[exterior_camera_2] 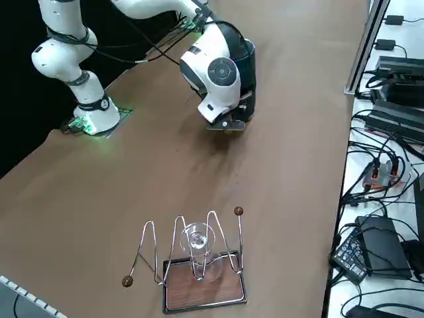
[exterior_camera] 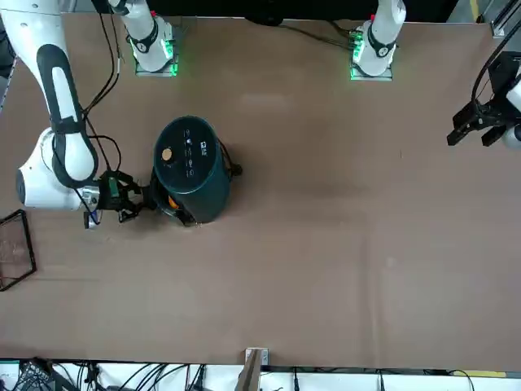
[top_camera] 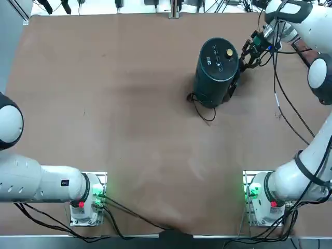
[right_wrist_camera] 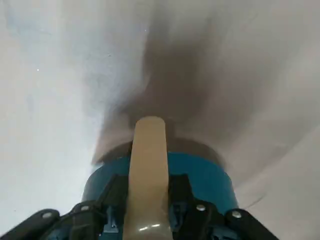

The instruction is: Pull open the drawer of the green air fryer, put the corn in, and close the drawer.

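Keeps to the end effector first: shows the right gripper [right_wrist_camera: 148,186] shut on a long, smooth, tan-looking handle [right_wrist_camera: 146,175], with one black finger pressed to each side and no opening beyond the handle's own width. Rises between the fingers in the wrist view, rounded at its far tip and glossy near its base, against the curved blue-green front of the green air fryer [top_camera: 215,70]. Stands upright on the brown table [top_camera: 129,129], in the far part as seen from overhead, to the right of the middle. Has a black top panel [top_camera: 218,59] with white markings, a small gold knob [top_camera: 229,52] and a thin black cord [top_camera: 206,119] curling onto the tabletop. Shows, in the front view, a small orange patch [exterior_camera: 172,202] low on the gripper side, perhaps the corn, though too small and too hidden to name surely. Cannot tell how far out the drawer sits. Includes, well apart in the right side view, a wire rack [exterior_camera_2: 155,255] with round brown ends, a clear glass [exterior_camera_2: 198,240] and a black-framed brown panel [exterior_camera_2: 202,288].
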{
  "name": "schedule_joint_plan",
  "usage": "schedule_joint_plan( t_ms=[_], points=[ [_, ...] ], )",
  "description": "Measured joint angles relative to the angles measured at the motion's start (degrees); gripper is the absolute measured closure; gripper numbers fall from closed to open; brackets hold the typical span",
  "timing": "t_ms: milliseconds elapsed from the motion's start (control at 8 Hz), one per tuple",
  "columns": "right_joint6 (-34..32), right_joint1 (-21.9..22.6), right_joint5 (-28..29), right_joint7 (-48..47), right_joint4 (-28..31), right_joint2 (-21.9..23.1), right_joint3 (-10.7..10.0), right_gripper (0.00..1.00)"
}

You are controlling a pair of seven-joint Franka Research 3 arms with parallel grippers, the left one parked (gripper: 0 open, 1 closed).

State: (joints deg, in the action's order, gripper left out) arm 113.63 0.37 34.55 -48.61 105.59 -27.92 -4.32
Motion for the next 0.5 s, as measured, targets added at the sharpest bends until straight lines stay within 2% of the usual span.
schedule_joint_plan(
  t_ms=[500],
  points=[
    [0.06, 0.41, -0.02, 0.01, 0.26, 0.39, -0.24, 0.55]
  ],
)
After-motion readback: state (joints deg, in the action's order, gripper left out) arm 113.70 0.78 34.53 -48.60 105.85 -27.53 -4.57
